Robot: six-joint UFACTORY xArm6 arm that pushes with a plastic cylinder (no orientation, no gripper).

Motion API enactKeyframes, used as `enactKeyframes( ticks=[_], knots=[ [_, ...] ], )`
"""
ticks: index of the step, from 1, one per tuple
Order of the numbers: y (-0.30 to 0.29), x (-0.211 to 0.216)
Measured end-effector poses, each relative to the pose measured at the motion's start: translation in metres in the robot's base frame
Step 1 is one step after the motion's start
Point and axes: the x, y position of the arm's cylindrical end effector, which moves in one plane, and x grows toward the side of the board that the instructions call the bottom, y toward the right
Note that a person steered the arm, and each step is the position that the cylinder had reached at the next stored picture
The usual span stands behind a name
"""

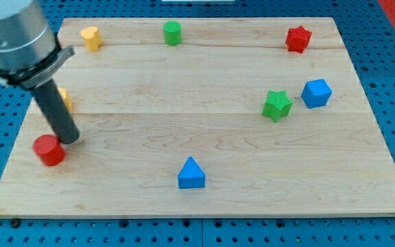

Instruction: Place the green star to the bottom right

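The green star (pixel 277 105) lies at the view's right, just left of a blue cube (pixel 316 93). My tip (pixel 70 140) is far off at the view's left, touching or just beside the upper right of a red cylinder (pixel 49 150). The rod rises from there to the view's upper left and partly hides a yellow block (pixel 65 99).
A blue triangular block (pixel 191 173) lies at the bottom middle. A red star (pixel 297 39) is at the top right, a green cylinder (pixel 173 33) at the top middle, a yellow block (pixel 91 38) at the top left. The wooden board (pixel 184 82) sits on a blue pegboard.
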Motion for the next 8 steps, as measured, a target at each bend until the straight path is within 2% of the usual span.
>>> enactKeyframes(
  ticks=[1,2,3,4,5,6,8],
  knots=[
    [-0.004,0.010],
    [0.042,0.010],
    [0.131,-0.001],
    [0.158,-0.038],
    [0.221,-0.063],
    [0.260,-0.085],
    [0.281,-0.095]
  ],
)
